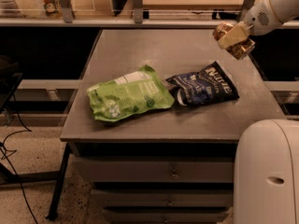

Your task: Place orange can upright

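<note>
Nearest, a green snack pouch [128,94] is seen lying flat, well below and left of the gripper [233,38]. A dark blue chip bag [203,85] lies just beneath it. Farthest, the orange can [244,48] (tilted, clear of the table [154,45]) is clasped between its fingers.

arm [278,6], white, enters from the upper right and angles down toward the left. gripper [233,38] at its end, over the far right part of the surface [187,50]. jaws closed across the orange can [244,48], held tilted. white base housing [266,171] at lower right.
</note>
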